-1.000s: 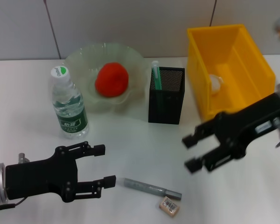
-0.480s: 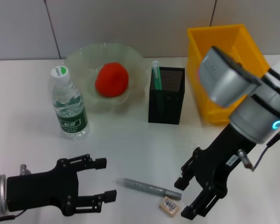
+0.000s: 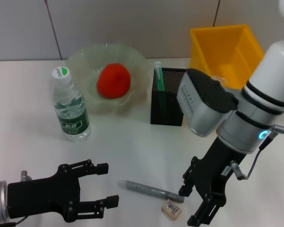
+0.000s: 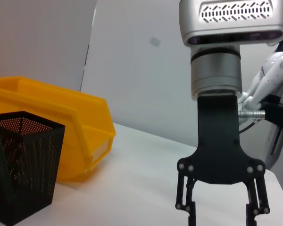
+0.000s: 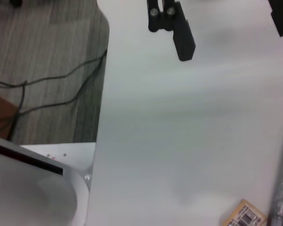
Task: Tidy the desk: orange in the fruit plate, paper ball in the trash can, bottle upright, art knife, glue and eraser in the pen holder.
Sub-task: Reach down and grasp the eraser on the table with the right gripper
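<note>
At the near right of the desk (image 3: 132, 146), the right gripper (image 3: 199, 203) points steeply down, arm angled in from the far right, wrist housing bulky above it. Fingers spread wide, nothing between them, tips just right of the eraser (image 3: 172, 209); contact cannot be judged. The lower finger is cut off by the frame edge.

Left gripper (image 3: 106, 185) sits low at the near left, lying roughly level, fingers open and empty, aimed toward the grey art knife (image 3: 154, 191), which lies flat between the two grippers, just far of the eraser.

Orange (image 3: 113, 80) rests in the fruit plate (image 3: 80, 59) at the far side. Bottle (image 3: 69, 106) stands upright to the plate's left, near edge. Pen holder (image 3: 168, 97) stands right of the plate, a green-tipped glue (image 3: 157, 74) sticking out of it. Trash can (image 3: 227, 45) at far right is largely hidden by the right arm; a white scrap inside, likely the paper ball (image 3: 217, 79), barely shows
</note>
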`<state>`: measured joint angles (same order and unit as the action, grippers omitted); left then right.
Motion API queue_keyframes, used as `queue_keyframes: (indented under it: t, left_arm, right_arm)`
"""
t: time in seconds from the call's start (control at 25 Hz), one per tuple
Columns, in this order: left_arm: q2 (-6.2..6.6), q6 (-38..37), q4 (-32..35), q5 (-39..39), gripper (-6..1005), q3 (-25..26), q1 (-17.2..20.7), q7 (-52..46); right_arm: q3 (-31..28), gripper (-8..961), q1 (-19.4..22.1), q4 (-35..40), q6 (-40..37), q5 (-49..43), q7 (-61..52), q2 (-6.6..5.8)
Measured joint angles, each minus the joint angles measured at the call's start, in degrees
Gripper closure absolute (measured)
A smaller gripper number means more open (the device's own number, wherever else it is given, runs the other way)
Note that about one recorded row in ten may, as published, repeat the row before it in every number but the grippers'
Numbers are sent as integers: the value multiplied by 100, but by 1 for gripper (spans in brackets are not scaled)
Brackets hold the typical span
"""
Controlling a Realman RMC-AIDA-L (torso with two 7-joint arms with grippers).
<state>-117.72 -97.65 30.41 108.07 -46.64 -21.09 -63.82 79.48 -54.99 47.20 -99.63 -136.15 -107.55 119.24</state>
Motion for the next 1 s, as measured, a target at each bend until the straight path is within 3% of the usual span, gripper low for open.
queue_keyframes:
  t: [0.32, 1.0]
  left_arm:
    - [-6, 6, 0, -44, 167, 19, 40, -2]
    - [-32, 52, 6, -16, 169, 83, 46, -101]
  right_arm:
    - [560, 224, -3, 38, 347, 132, 226, 32]
    - [1917, 229, -36, 933, 583, 157, 1106, 38]
